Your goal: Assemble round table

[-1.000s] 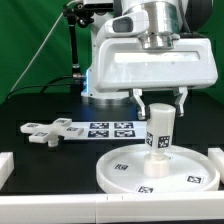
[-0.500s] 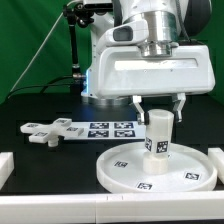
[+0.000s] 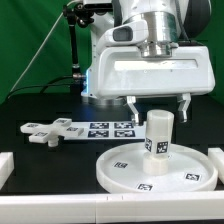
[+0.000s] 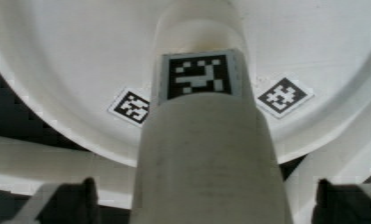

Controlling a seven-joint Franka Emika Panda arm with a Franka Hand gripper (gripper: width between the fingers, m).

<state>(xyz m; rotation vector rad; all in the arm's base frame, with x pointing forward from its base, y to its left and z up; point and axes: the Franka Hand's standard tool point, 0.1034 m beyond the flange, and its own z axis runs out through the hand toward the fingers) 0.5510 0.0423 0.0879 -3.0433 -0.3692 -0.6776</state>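
The round disc (image 3: 125, 170) lies flat on the black table at the front. The short cylinder leg (image 3: 159, 135) stands upright at its middle, tags facing the camera. My gripper (image 3: 159, 104) hangs straight above the leg, open, with one finger on each side of the leg's top and a gap to it. In the wrist view the leg (image 4: 200, 130) runs up the middle over the disc (image 4: 84, 60), and the dark fingers (image 4: 72, 203) stand apart from it on both sides. The cross-shaped base (image 3: 45, 131) lies at the exterior view's left.
The marker board (image 3: 108, 128) lies flat behind the disc, beside the cross-shaped base. White rails stand at the front left (image 3: 5, 165) and right (image 3: 216, 156) table edges. A black stand (image 3: 75, 50) rises at the back left before a green curtain.
My gripper has opened, let go of the leg and sunk a little. The leg stays upright on the disc.
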